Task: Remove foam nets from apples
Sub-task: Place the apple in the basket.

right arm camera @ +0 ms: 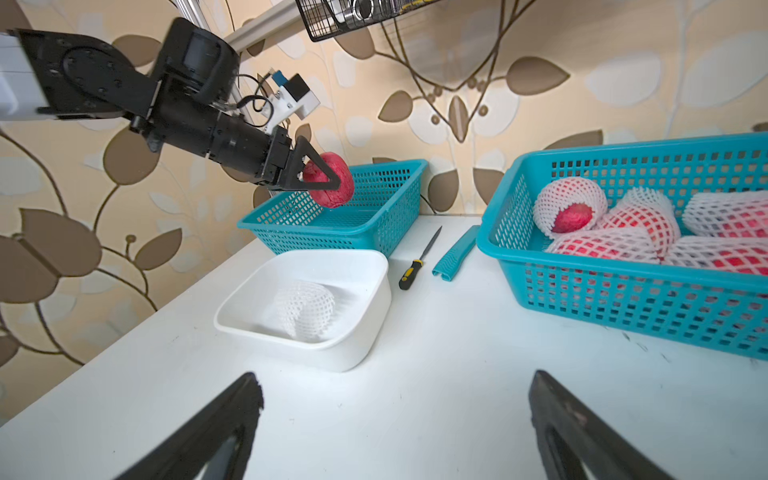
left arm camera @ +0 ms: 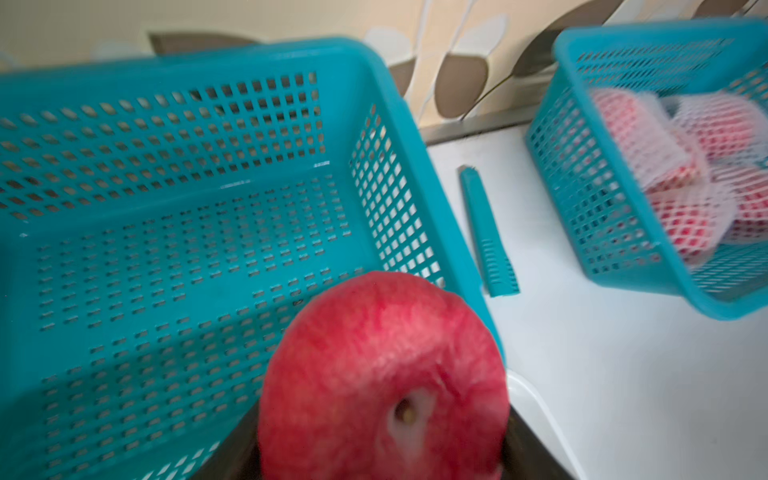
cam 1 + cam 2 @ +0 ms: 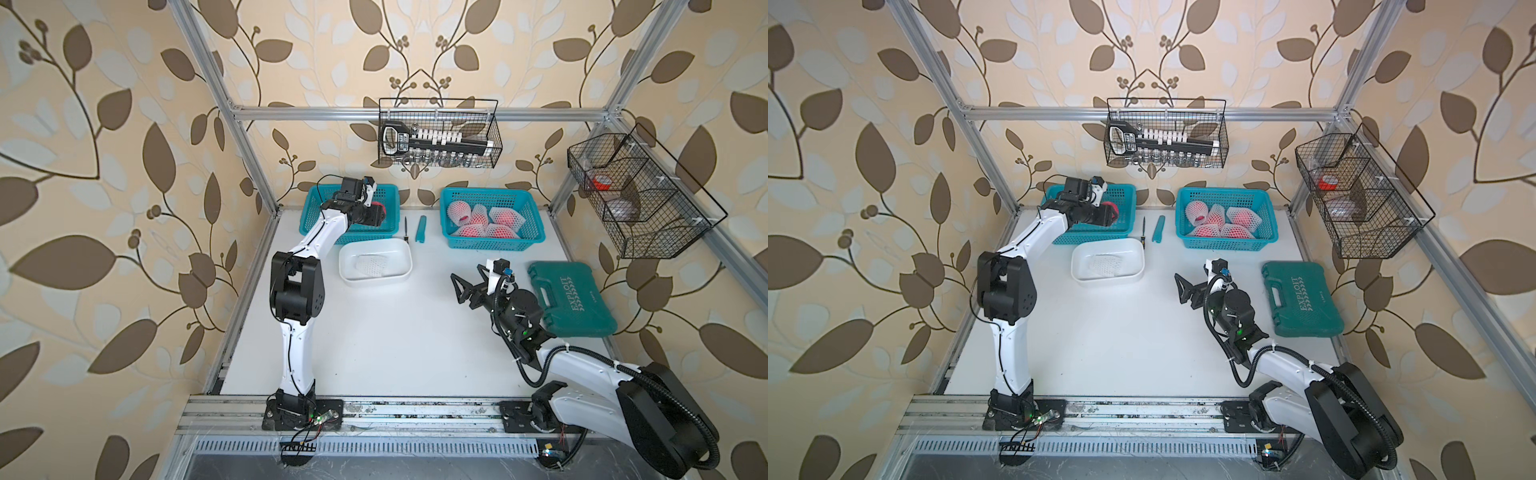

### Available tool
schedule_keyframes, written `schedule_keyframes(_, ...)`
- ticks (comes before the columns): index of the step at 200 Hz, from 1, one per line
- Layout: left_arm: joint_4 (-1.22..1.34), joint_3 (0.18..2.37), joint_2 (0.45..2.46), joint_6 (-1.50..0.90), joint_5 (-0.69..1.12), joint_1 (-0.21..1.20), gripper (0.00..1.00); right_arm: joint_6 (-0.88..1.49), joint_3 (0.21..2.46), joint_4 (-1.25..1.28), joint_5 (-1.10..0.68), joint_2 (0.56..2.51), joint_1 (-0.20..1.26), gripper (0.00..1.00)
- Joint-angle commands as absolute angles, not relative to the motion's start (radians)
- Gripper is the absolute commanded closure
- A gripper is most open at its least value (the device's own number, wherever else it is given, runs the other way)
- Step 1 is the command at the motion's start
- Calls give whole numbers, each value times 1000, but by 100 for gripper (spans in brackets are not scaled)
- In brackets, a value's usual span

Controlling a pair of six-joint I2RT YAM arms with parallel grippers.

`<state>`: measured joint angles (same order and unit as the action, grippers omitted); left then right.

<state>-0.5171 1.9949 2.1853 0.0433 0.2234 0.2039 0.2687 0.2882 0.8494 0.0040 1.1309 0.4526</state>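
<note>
White table [image 1: 436, 353], leaf wallpaper [image 1: 623, 83] behind. R basket [image 1: 623, 299] holds apples [image 1: 571, 218] in white mesh nets [image 1: 640, 208]; loose net [image 1: 305, 305] lies in tub [image 1: 365, 316]. L gripper [image 1: 332, 185] clamps bare red apple [image 1: 337, 198] above L basket [image 1: 340, 239]. R gripper [image 1: 395, 399] fingers wide, empty, over table.

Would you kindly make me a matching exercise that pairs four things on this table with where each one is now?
1. loose foam net
2. yellow-handled tool
3. bare apple
4. netted apples

A. in the left claw, above the empty teal basket
B. piled in the other teal basket
C. on the table between the baskets
D. in the white tub

Pairs: 1-D, 2-C, 3-A, 4-B.
</note>
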Motion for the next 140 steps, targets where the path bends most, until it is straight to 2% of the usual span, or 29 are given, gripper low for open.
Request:
schedule_keyframes(1, -636, 2156, 2251, 78, 188, 216, 47, 243, 282, 885, 37, 1084, 458, 0)
schedule_keyframes(51, -628, 2309, 2394, 93, 173, 215, 45, 272, 252, 926, 87, 1120, 457, 0)
schedule_keyframes(77, -589, 2313, 2423, 102, 180, 215, 43, 277, 256, 928, 81, 1131, 456, 1)
schedule_keyframes(93, -573, 2313, 2439, 106, 181, 215, 38, 273, 255, 923, 92, 1125, 457, 0)
schedule_keyframes(140, -548, 2319, 2474, 120, 188, 215, 34, 272, 253, 922, 98, 1123, 457, 0)
